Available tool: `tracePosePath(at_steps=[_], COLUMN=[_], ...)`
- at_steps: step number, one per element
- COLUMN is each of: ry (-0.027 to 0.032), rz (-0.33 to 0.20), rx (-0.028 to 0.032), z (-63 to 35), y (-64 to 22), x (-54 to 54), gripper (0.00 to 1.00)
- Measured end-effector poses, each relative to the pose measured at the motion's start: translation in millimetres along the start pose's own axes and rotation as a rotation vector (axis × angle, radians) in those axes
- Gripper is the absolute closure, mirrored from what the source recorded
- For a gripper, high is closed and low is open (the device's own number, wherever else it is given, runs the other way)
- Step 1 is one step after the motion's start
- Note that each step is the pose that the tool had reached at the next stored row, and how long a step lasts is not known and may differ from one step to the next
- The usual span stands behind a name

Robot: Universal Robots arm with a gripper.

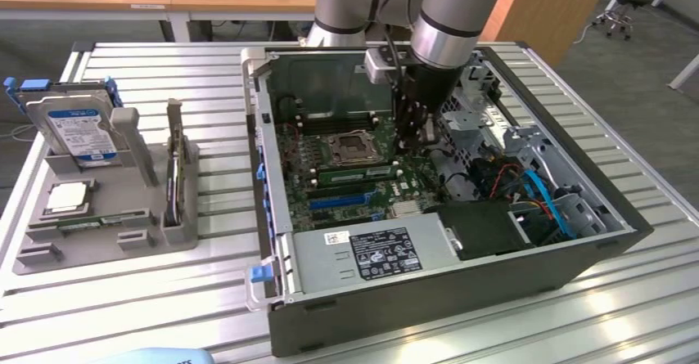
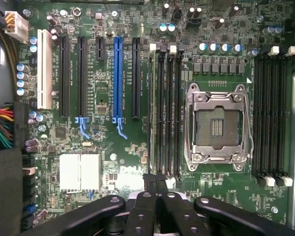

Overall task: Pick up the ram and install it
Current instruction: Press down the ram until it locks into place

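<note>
Where the gripper reaches down into the case, its jaws are clenched together, with nothing visible between them. The ram stands on edge in the bank of slots beside the socket, over the board. Seen from the wrist, the fingertips sit right at one end of the ram. Whether they touch it I cannot tell.
</note>
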State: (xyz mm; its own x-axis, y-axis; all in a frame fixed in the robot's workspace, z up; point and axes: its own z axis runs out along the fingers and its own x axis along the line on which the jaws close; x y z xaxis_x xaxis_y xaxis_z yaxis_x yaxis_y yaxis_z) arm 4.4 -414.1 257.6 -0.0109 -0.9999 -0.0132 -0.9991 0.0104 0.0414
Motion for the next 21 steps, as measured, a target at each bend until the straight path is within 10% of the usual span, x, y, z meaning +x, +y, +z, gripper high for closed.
tracePosePath(at_steps=[21], ry=[-0.0003], rz=[0.0], rx=[0.0], z=[15.1], y=[-0.6], x=[0.2], gripper=[0.9])
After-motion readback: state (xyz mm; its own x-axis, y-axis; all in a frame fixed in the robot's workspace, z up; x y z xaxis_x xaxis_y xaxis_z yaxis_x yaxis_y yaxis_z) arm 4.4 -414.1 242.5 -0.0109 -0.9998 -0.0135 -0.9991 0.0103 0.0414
